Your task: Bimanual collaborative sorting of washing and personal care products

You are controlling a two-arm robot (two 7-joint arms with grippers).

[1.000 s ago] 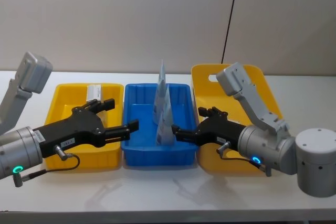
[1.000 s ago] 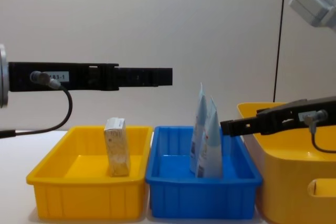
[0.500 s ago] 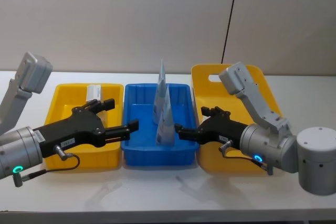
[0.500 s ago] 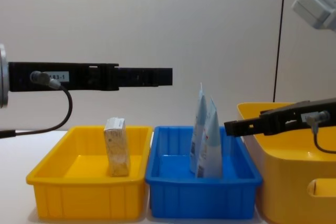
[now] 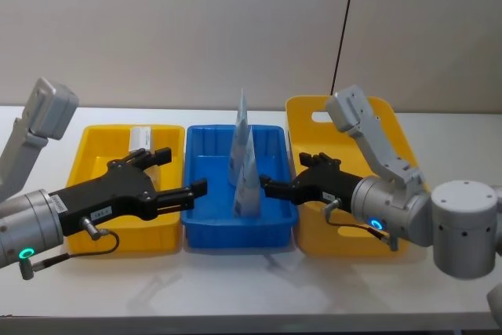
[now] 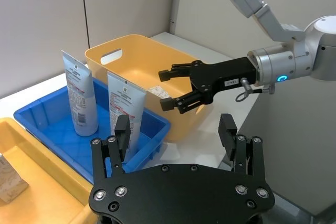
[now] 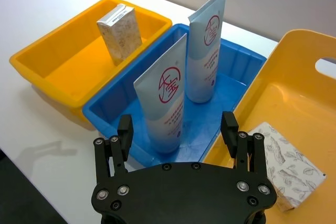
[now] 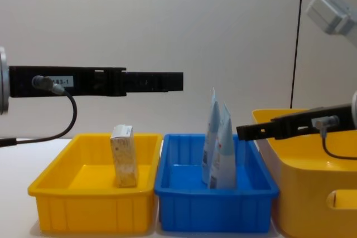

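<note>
Two pale-blue tubes with a red round logo stand upright in the blue tray (image 5: 235, 237), one at the back (image 5: 241, 135) (image 7: 206, 51) and one at the front (image 5: 249, 186) (image 7: 165, 98). A small beige pack (image 5: 141, 137) (image 7: 122, 32) stands in the left yellow tray (image 5: 86, 154). A whitish pack with grey leaf print (image 7: 283, 163) lies in the right yellow bin (image 5: 392, 127). My left gripper (image 5: 184, 170) (image 6: 174, 129) hangs open over the seam between the left tray and the blue tray, holding nothing. My right gripper (image 5: 284, 174) (image 7: 177, 126) is open just right of the front tube, above the blue tray's right rim.
The three containers stand side by side on a white table (image 5: 235, 288), with bare surface in front of them. A plain wall with a dark seam (image 5: 343, 29) lies behind. The right bin is taller than the trays and has a handle cut-out (image 8: 341, 199).
My right gripper has shifted slightly back toward the yellow bin, with its wrist turned. The left arm and all packs have stayed put.
</note>
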